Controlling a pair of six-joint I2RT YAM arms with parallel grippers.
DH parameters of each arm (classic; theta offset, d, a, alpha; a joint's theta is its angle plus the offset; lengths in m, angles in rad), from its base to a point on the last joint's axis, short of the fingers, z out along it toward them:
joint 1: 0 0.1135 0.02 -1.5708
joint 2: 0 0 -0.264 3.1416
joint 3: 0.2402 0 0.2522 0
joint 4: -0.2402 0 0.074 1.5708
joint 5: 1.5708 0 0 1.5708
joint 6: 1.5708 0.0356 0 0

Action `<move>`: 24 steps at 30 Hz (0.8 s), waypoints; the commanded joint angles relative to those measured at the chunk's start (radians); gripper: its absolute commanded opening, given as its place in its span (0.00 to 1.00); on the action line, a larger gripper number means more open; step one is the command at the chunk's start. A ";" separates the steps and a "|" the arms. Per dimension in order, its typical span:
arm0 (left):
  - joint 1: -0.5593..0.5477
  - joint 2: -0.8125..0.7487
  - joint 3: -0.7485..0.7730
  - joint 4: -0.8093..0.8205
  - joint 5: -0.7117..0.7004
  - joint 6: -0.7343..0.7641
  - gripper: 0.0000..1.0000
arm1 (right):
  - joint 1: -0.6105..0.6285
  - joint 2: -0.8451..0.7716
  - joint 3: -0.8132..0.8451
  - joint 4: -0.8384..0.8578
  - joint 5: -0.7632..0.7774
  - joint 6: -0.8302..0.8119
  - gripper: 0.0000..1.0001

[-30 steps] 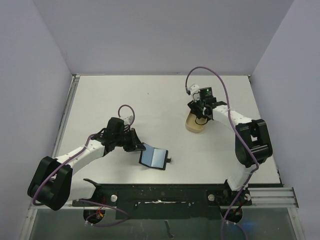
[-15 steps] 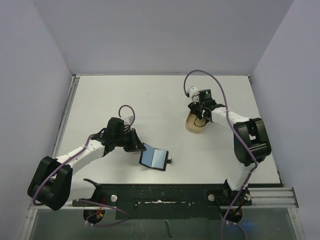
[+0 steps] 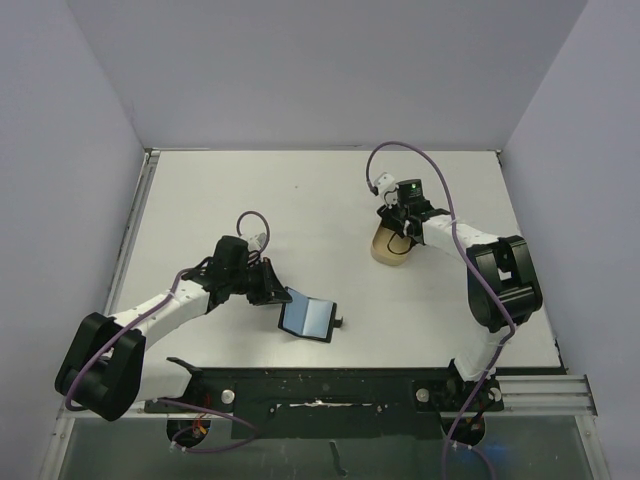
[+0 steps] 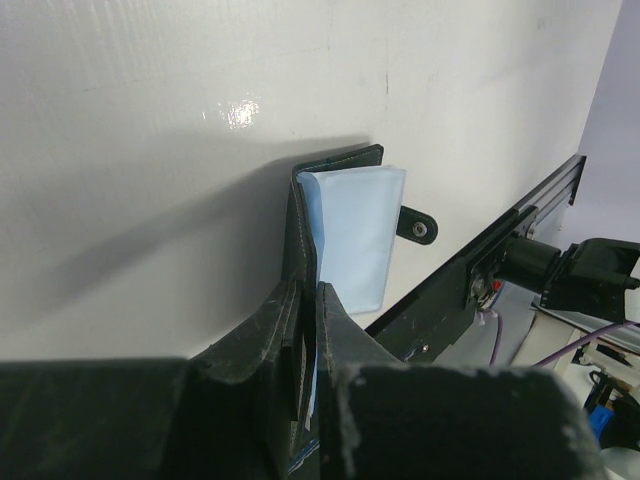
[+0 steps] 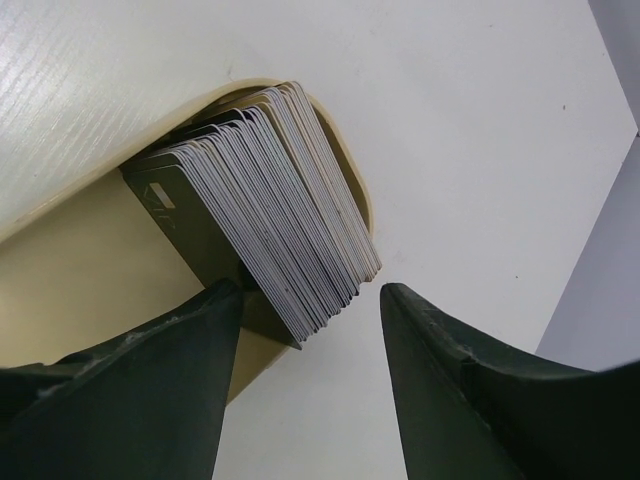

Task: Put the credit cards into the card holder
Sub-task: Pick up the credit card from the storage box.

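white tabletop [image 3: 200, 200], barely started i'd say: left gripper [image 4: 303, 300] is pinched tight on one flap of the open card holder [image 3: 308, 316] near the front edge, right gripper [image 5: 310, 292] has its jaws apart straddling the credit cards [image 5: 270, 230] stacked in the beige tray [image 5: 345, 190], none look pocketed yet.

Nothing legible anywhere, folks. The front dark card [image 5: 195, 235] in the stack shows one small pale mark at its eleven o'clock corner, too small to read.

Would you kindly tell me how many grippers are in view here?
2: the left gripper clamps the card holder mid-table; the right gripper hangs open over the credit cards in the tray.
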 commanded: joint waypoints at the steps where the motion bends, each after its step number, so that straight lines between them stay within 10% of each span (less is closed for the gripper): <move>1: 0.007 -0.024 0.013 0.025 0.012 0.001 0.00 | -0.003 0.002 0.012 0.075 0.039 -0.014 0.56; 24: 0.008 -0.012 0.013 0.033 0.012 -0.001 0.00 | -0.001 -0.020 0.015 0.070 0.050 -0.006 0.12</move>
